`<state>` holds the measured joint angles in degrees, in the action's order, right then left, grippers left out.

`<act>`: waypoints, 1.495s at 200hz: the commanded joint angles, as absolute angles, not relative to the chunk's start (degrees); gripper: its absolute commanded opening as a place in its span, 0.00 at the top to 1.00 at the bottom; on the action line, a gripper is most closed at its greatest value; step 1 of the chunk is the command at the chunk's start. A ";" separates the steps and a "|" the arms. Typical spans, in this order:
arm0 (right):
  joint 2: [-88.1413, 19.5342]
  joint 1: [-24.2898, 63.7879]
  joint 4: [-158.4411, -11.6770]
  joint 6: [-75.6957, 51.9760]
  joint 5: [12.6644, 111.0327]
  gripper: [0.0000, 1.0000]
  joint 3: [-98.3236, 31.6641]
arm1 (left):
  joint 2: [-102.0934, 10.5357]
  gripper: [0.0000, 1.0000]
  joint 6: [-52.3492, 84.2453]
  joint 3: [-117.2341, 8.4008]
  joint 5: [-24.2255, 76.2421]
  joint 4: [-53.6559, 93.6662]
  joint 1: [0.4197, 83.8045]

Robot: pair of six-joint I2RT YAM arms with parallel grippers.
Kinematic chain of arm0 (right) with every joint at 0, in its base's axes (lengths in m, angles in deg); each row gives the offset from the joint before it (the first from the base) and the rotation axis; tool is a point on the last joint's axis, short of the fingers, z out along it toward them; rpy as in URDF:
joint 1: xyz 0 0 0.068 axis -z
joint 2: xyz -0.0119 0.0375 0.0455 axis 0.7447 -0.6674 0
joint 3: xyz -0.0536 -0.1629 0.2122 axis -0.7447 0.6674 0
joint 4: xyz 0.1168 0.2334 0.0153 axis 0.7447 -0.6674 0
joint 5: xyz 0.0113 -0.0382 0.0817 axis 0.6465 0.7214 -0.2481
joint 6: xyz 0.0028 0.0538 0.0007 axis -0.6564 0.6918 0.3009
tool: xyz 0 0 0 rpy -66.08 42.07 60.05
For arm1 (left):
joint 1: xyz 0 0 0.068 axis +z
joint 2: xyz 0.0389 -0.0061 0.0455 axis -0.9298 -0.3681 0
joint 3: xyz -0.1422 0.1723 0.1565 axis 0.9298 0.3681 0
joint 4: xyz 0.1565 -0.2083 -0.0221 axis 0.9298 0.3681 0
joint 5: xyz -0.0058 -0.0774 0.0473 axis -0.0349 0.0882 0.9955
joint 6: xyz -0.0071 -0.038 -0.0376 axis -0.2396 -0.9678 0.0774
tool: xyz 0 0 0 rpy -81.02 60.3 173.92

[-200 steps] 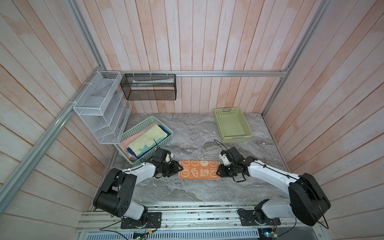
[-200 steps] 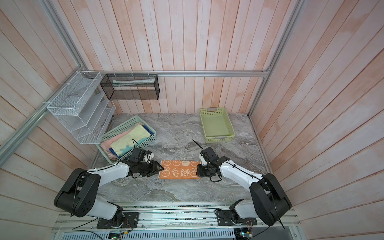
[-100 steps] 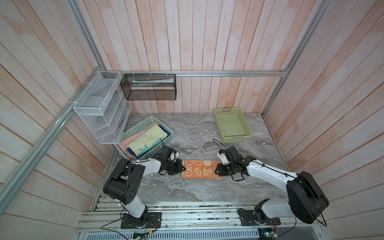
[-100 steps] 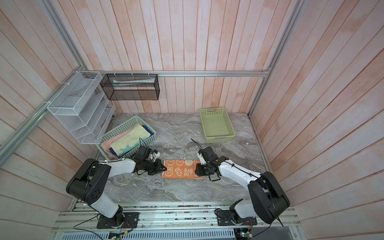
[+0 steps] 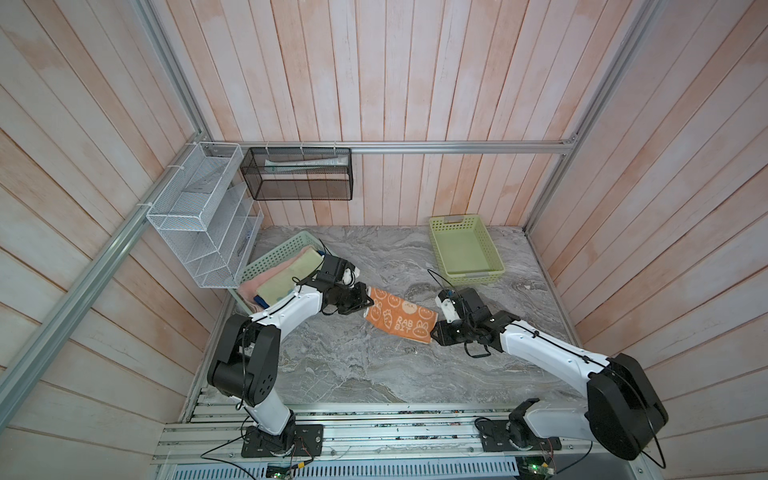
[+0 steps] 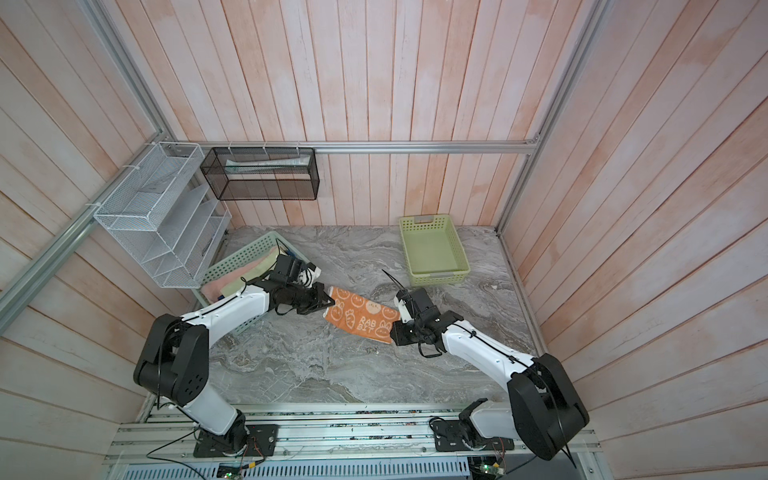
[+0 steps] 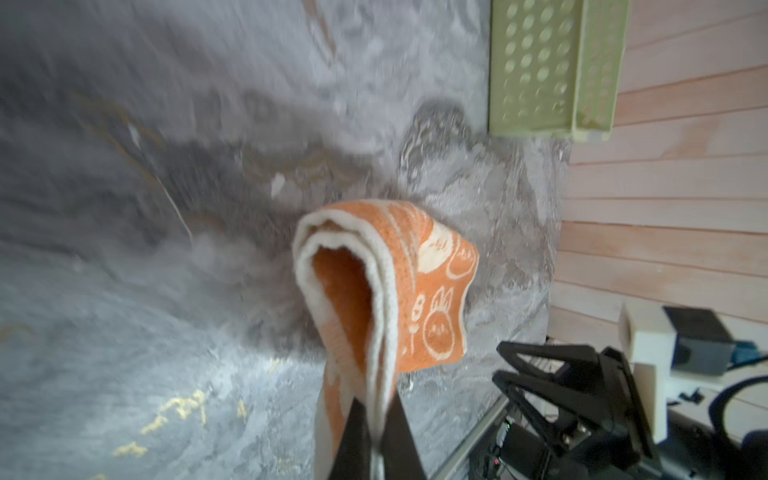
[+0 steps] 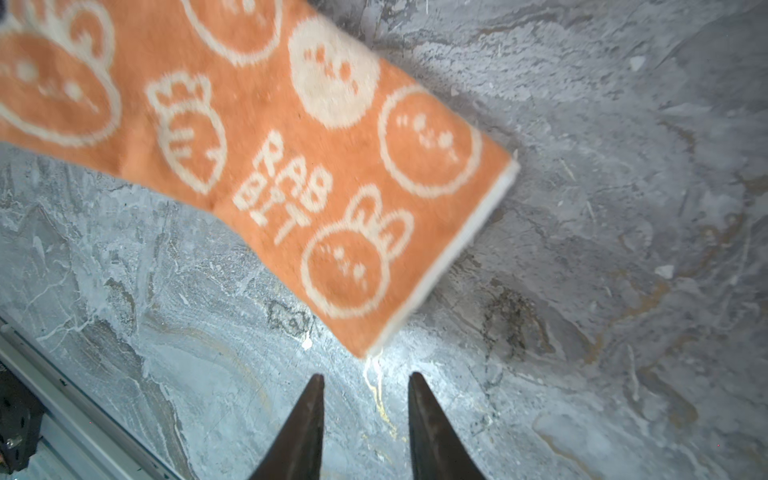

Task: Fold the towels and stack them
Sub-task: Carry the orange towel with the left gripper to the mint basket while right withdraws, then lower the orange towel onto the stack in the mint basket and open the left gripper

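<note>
Left claw point(image 7: 376, 405) is clamped together on one short end of the orange towel point(image 5: 401, 318), pinching both layers, with that end raised off the desk point(image 5: 374, 374). Towel is a long folded strip mid-desk, running from 10 o'clock to 4 o'clock, its far end lying flat. Right claw point(image 8: 366, 376) is apart and holds nothing, just off the 4 o'clock corner. Other towels point(image 5: 282, 278) sit stacked in the mint basket point(image 5: 270, 251) at 10 o'clock. Likely step: adding the strip to the stack. Carry the held end high toward 10 o'clock, over the mint basket. Keep the right claw clear. Release only once the towel lies over the stack.
</note>
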<state>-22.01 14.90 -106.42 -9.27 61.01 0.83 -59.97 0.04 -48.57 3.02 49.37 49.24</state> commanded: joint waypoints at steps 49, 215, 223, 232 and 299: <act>-22.87 15.26 -105.25 -10.41 61.36 0.65 0.86 | -73.47 1.00 6.90 -80.96 7.39 66.28 57.58; -24.41 15.39 -105.20 -10.40 61.62 0.65 -3.78 | -64.35 1.00 7.18 -80.26 1.00 64.80 80.27; -24.62 15.41 -105.41 -10.49 61.54 0.65 -3.93 | -63.13 1.00 7.39 -76.64 0.45 63.69 81.46; -24.68 15.35 -105.55 -10.62 61.53 0.65 -4.06 | -61.94 1.00 7.61 -72.96 0.18 62.51 82.61; -24.47 15.39 -107.11 -11.23 62.69 0.65 -5.97 | -58.79 1.00 13.00 -58.78 7.16 60.75 87.40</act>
